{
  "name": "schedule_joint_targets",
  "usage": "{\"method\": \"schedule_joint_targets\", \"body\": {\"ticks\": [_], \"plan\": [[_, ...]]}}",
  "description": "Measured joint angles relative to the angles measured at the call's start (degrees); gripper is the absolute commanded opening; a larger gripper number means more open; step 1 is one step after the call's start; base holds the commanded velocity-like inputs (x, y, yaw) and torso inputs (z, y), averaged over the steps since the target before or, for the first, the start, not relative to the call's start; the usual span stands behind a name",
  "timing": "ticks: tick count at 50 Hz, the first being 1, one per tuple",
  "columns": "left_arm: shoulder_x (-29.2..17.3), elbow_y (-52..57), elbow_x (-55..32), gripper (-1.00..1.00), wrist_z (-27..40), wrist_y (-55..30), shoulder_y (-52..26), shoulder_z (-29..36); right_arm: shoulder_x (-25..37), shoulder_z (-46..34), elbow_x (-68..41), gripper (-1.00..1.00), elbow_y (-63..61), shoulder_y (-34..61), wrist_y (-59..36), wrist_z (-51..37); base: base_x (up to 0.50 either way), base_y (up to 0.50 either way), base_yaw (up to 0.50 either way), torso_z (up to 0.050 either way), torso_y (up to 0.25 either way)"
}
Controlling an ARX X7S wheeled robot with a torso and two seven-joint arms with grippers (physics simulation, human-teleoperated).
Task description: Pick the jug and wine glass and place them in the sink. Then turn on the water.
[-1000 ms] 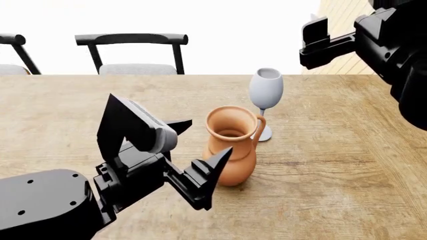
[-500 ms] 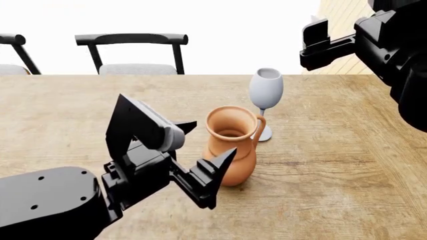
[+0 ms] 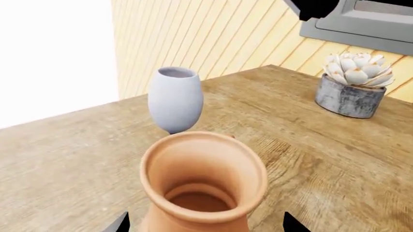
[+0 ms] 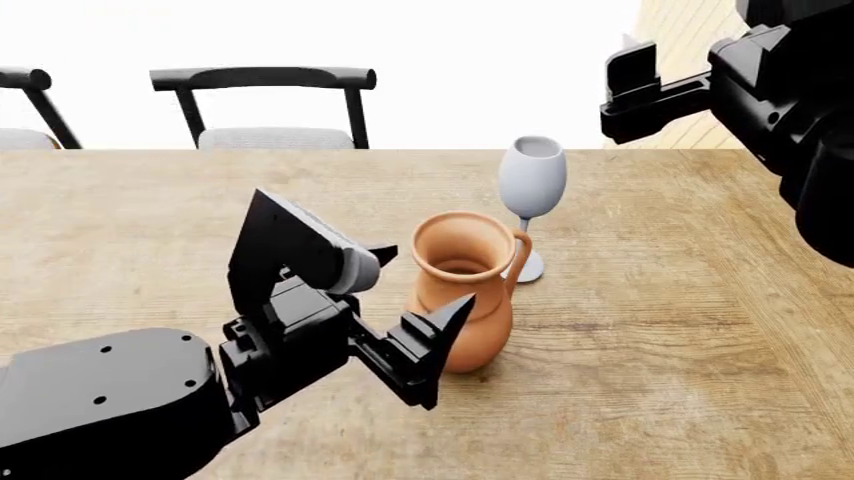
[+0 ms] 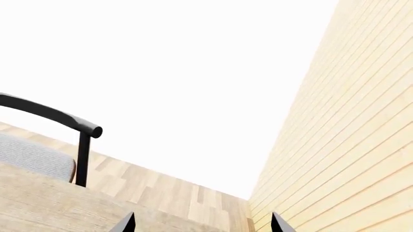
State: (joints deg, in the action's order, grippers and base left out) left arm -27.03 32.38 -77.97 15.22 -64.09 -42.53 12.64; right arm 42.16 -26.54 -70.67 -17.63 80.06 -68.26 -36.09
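The terracotta jug [image 4: 463,290] stands upright on the wooden table [image 4: 667,350]. The pale grey wine glass [image 4: 531,180] stands just behind it to the right. My left gripper [image 4: 427,277] is open, its two fingertips either side of the jug's left flank, close to it. In the left wrist view the jug [image 3: 203,183] fills the gap between the open jaws of the left gripper [image 3: 205,224], with the wine glass [image 3: 175,99] beyond it. My right gripper [image 4: 617,90] is raised at the upper right, open and empty; the right wrist view [image 5: 201,223] shows a chair, floor and wall. The sink is out of view.
Two black chairs [image 4: 267,100] [image 4: 27,100] stand at the table's far edge. A grey pot with a pale succulent [image 3: 351,89] sits on the table past the glass. A yellow plank wall [image 5: 348,121] is to the right.
My left gripper has moved forward and right toward the jug, so its jaws now reach around the jug's side. The jug, glass and right arm have not moved.
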Motion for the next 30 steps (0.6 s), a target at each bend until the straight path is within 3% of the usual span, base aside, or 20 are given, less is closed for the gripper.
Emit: {"method": "schedule_joint_targets", "body": {"ticks": [30], "plan": [[1.78,-3.31,2.92,1.0,-2.29,1.83,-0.45,2.83,0.82,-0.11,-0.08,1.0,-0.21,-0.94,1.02,0.14,0.0,0.0,0.0,0.0,0.0]]}}
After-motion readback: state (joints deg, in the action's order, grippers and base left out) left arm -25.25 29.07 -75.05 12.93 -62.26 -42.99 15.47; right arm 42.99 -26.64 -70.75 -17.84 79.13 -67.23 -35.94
